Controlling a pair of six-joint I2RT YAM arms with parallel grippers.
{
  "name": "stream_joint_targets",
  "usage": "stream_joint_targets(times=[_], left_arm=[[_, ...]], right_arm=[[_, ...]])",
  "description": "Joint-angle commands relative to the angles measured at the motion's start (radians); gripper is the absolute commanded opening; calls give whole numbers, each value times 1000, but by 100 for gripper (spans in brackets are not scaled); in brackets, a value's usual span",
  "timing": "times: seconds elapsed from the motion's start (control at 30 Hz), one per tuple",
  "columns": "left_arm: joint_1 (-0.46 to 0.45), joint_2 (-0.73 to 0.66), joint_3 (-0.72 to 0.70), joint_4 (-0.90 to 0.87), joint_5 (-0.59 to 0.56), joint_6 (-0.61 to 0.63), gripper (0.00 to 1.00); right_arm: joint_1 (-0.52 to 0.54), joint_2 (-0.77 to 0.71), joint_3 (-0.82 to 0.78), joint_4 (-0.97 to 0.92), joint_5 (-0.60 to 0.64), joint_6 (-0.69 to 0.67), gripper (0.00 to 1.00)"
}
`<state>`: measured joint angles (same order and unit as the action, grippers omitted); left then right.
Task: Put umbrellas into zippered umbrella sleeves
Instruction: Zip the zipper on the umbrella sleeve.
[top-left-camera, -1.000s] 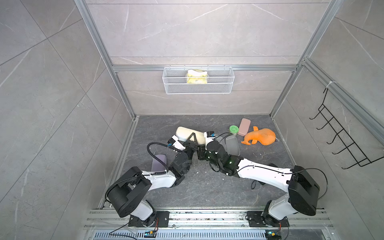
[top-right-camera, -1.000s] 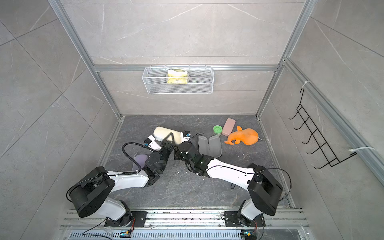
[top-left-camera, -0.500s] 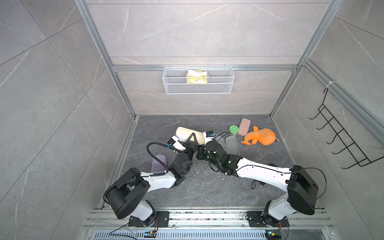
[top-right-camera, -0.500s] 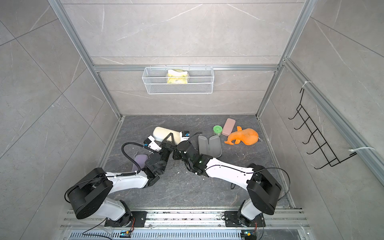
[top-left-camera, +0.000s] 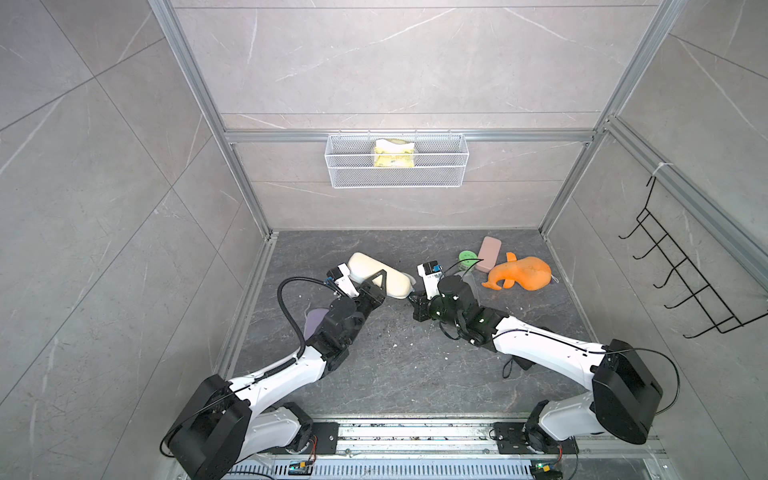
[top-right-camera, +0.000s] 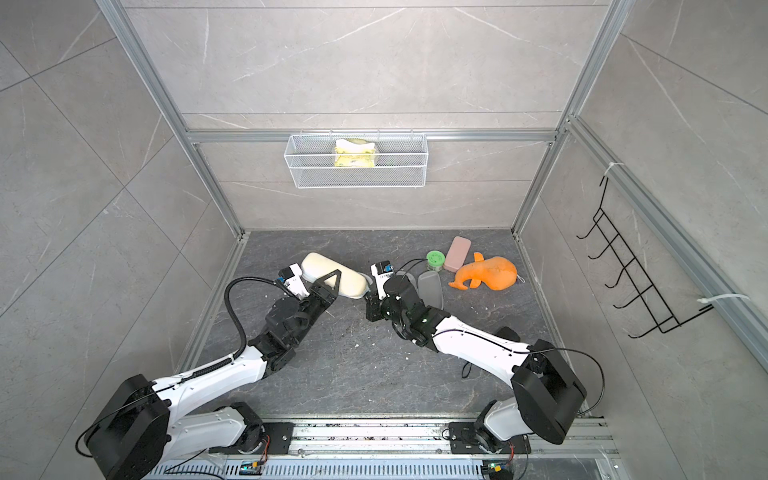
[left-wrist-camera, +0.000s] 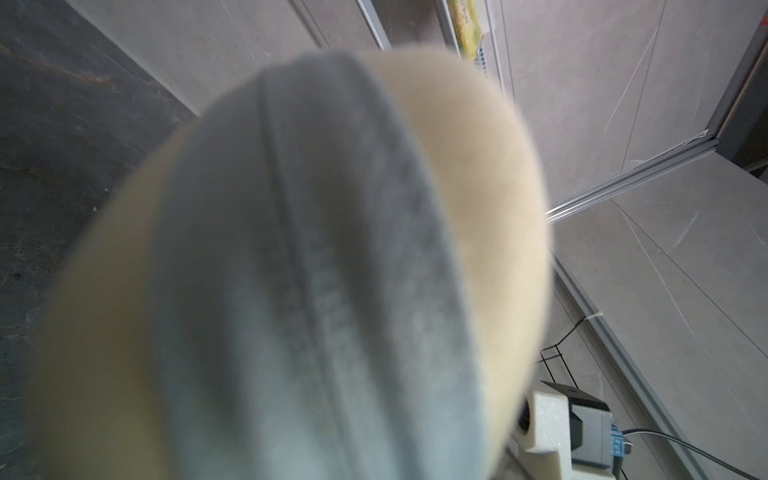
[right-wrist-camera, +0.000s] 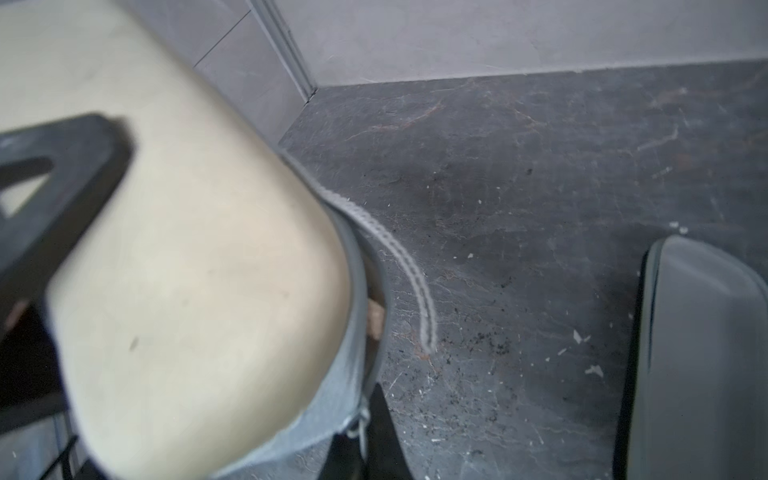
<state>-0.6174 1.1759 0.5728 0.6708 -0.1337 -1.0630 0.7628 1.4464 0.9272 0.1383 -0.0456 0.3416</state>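
Observation:
The cream sleeve (top-left-camera: 370, 270) (top-right-camera: 322, 268) is up in the air, above the floor. My left gripper (top-left-camera: 384, 286) (top-right-camera: 334, 282) is shut on it, with one black finger across its shell. The sleeve (left-wrist-camera: 478, 174) fills the left wrist view, grey zipper band towards the camera. My right gripper (top-left-camera: 413, 297) (top-right-camera: 368, 297) (right-wrist-camera: 370, 428) is shut on the metal zipper pull (right-wrist-camera: 357, 419) at the sleeve's (right-wrist-camera: 187, 249) near end. A tan bit (right-wrist-camera: 376, 316) shows in the zipper gap. A black sleeve (top-right-camera: 430, 286) (right-wrist-camera: 698, 353) lies open, grey lining up. Something lilac (top-left-camera: 313, 324) peeks from under my left arm.
An orange plush toy (top-left-camera: 519, 276), a flat pink case (top-left-camera: 488, 253) and a green round lid (top-left-camera: 467, 255) lie at the back right. A wire basket (top-left-camera: 397, 166) hangs on the back wall, a black hook rack (top-left-camera: 685, 282) on the right wall.
My right gripper has closed on the zipper pull at the cream sleeve's end. The left gripper keeps its hold; both arms have shifted only slightly.

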Motion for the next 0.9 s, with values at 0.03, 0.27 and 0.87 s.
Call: stream_joint_targets(times=[0.03,0.27,0.87], left_arm=[[181,-37,124,-146,356,-39,6],[248,57,194,-204,695,-39,4],[288,190,234,-283,985,94,0]], right_arm=[[-73,-57,9,-33,17,-286,0],[-135,-32,62,-49,-36,-337,0],[-166,-3,243,-334,83,-399,46]])
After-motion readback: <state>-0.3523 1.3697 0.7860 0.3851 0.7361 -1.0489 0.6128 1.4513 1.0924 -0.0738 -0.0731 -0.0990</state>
